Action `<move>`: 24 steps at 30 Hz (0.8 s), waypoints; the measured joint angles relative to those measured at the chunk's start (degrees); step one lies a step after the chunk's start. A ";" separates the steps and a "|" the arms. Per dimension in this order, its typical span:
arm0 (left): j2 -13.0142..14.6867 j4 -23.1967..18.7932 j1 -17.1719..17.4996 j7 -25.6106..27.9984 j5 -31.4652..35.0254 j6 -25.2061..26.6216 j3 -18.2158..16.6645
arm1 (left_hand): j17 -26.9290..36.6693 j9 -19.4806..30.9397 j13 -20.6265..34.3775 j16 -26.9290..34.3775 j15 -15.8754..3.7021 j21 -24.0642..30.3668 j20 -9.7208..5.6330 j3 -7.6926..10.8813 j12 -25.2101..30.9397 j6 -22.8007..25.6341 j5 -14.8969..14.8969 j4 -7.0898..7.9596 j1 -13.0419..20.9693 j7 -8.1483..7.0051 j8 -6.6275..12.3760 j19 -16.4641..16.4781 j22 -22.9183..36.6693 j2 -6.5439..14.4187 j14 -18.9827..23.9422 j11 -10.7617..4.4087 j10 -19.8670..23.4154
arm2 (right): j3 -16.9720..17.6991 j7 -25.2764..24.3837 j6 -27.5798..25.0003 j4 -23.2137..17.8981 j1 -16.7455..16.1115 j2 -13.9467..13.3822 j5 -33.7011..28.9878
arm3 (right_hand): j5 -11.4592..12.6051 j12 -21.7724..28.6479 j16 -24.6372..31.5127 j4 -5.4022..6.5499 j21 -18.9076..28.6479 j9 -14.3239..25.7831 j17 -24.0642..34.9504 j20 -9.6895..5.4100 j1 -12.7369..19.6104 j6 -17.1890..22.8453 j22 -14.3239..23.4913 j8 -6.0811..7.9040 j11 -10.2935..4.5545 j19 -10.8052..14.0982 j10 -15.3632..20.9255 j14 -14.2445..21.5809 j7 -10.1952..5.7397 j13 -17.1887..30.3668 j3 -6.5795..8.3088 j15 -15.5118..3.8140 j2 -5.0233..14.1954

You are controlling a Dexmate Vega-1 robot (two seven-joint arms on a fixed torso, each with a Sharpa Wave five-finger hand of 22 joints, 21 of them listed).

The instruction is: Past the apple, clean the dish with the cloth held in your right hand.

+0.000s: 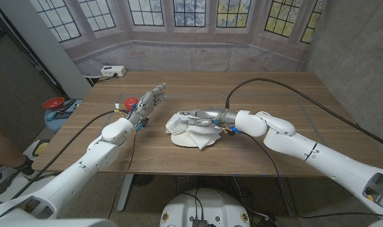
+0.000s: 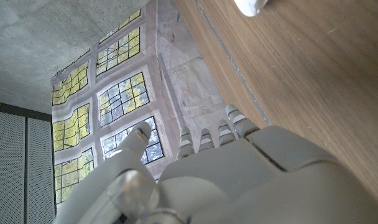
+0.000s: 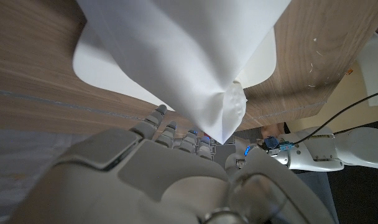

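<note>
My right hand [image 1: 201, 117] is open at the white cloth [image 1: 193, 132] over the white dish [image 1: 179, 140], mid-table with bare wood all round. My left hand [image 1: 148, 101] hovers apart, fingers spread, holding nothing. My right wrist view shows cloth draping across the dish.

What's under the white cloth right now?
The white cloth, with the right hand open at it, lies over the white round dish; only the dish's rim shows, and its middle is covered.

Wooden table [image 1: 292, 101]; window backdrop [image 1: 198, 19] behind; grey concrete walls.
</note>
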 measured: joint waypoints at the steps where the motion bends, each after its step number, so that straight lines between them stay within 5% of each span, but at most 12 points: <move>1: 0.02 -0.05 0.02 0.11 0.15 0.00 0.02 | 0.00 0.00 0.00 0.00 0.00 0.00 0.00 0.00 0.00 0.00 0.00 0.00 0.00 0.00 0.00 0.00 0.00 0.00 0.00 0.00 0.00 | -0.05 0.08 -0.34 -0.35 -0.20 -0.13 -0.27 | 0.15 0.00 -0.22 0.00 0.00 0.00 -0.03 -0.10 -0.04 -0.48 0.00 0.00 0.05 -0.27 -0.55 -0.44 0.03 0.00 0.00 0.10 -0.04; 24: 0.12 -0.49 0.21 0.62 1.22 -0.48 0.45 | 0.01 0.00 0.00 0.00 0.01 0.01 -0.21 -0.18 0.00 -0.62 0.00 0.19 0.25 0.00 0.00 -0.83 0.00 0.25 -0.62 0.00 0.00 | -2.11 -1.88 -5.76 -2.64 -3.08 0.88 -6.17 | 0.15 0.00 -0.22 0.28 0.00 0.01 -0.27 0.30 -1.76 -3.00 0.01 0.00 0.27 -2.51 -5.42 -2.69 0.74 0.00 1.77 0.14 -0.89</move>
